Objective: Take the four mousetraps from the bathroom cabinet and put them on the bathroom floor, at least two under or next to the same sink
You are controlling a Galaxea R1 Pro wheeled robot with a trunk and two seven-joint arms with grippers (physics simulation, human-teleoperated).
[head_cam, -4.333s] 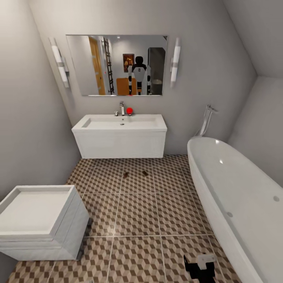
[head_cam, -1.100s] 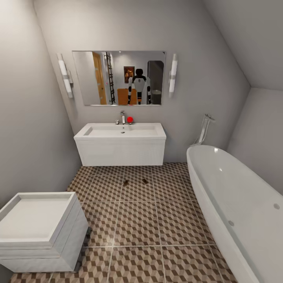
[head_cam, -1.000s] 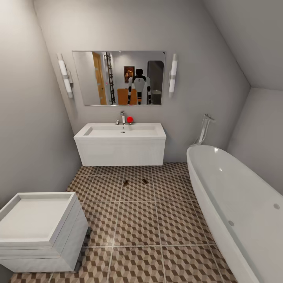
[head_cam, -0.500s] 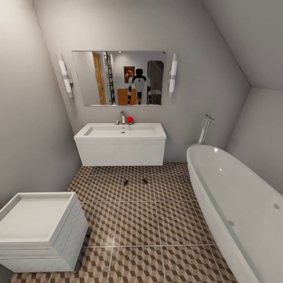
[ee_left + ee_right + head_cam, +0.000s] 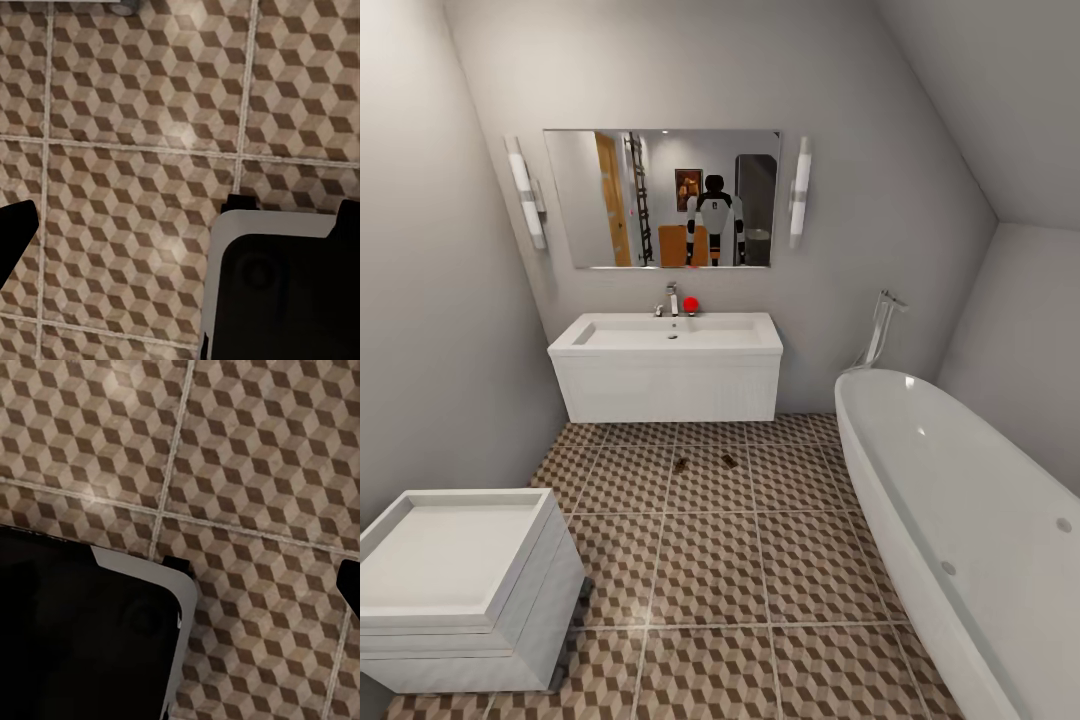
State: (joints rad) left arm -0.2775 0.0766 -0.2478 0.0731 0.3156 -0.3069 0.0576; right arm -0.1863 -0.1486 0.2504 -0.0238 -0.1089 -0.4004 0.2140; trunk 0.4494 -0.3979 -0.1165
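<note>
Near left, white cabinet is standing on bathroom floor [image 5: 710, 560]. Both wrist cameras are looking down at tile; finger spread: cannot tell.

Farther on, two mousetraps [image 5: 705, 463] are lying just before the sink [image 5: 666, 365]. Cabinet is showing as a reflection in the mirror [image 5: 660, 197].

Risk: wheels rolling over those traps, scattering them.

glossy white bathtub [image 5: 960, 500], patterned tile floor [image 5: 710, 560]

Bathtub [image 5: 960, 500], white cabinet, mirror [image 5: 660, 198]
</note>
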